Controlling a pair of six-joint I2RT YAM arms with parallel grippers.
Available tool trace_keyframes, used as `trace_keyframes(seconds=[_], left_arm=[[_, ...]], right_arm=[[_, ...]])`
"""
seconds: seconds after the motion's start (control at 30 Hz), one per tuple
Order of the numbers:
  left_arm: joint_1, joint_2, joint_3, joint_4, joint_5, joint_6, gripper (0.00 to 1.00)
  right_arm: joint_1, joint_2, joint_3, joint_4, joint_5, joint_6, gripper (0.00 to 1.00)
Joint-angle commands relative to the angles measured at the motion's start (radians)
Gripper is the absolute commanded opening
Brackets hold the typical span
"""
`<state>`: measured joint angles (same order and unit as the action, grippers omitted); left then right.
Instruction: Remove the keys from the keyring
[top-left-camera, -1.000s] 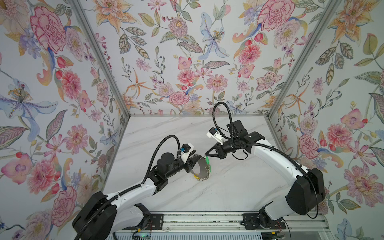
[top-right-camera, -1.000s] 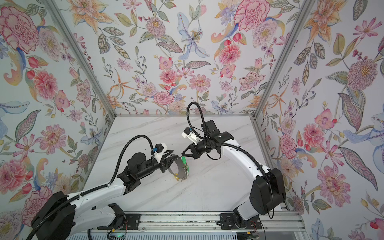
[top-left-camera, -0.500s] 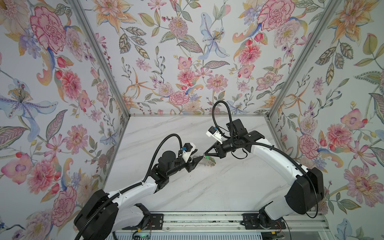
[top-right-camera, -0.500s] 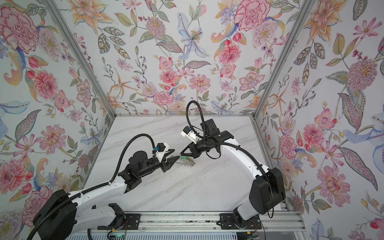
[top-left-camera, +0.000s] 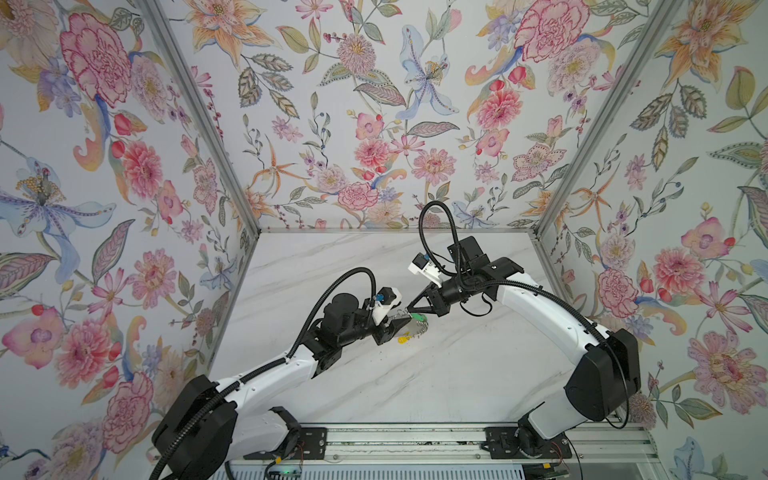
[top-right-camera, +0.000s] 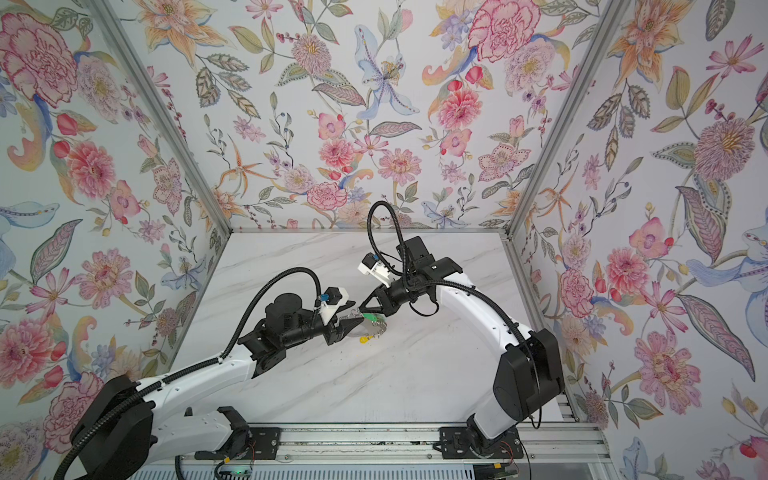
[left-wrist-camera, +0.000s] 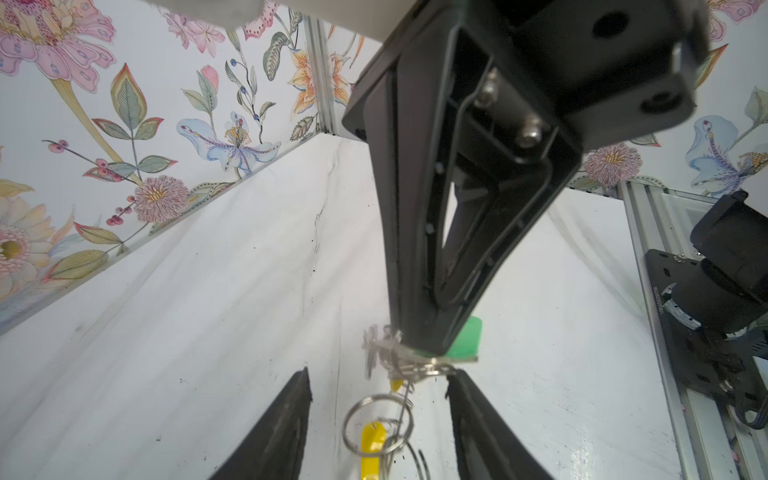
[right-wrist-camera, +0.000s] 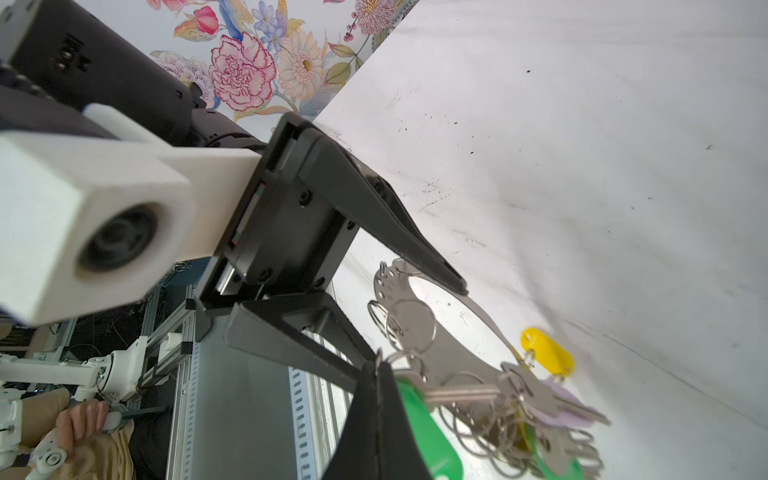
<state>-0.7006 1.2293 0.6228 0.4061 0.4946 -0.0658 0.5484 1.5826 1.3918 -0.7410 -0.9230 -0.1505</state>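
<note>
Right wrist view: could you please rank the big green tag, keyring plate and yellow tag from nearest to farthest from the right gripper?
1. big green tag, beside the right gripper.
2. keyring plate, just beyond.
3. yellow tag, past the plate.

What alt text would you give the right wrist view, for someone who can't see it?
Two black robot hands meet at a flat grey keyring over a white marble table: the left hand open around it, the right hand shut beside a green-tagged key. A yellow-tagged key sits nearby.
</note>
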Motion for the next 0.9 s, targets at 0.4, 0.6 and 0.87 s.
trace_keyframes(seconds=[0.4,0.6,0.87], left_arm=[[0.008,0.005,0.005,0.034,0.027,-0.008,0.33],[0.010,-0.017,-0.016,0.051,0.011,-0.018,0.34],[0.010,-0.038,-0.026,0.051,-0.004,-0.023,0.37]], right_arm=[[0.029,0.029,0.032,-0.016,-0.064,-0.038,0.00],[0.015,0.016,0.040,-0.013,-0.056,-0.038,0.00],[0.012,0.016,0.046,-0.014,-0.055,-0.038,0.00]])
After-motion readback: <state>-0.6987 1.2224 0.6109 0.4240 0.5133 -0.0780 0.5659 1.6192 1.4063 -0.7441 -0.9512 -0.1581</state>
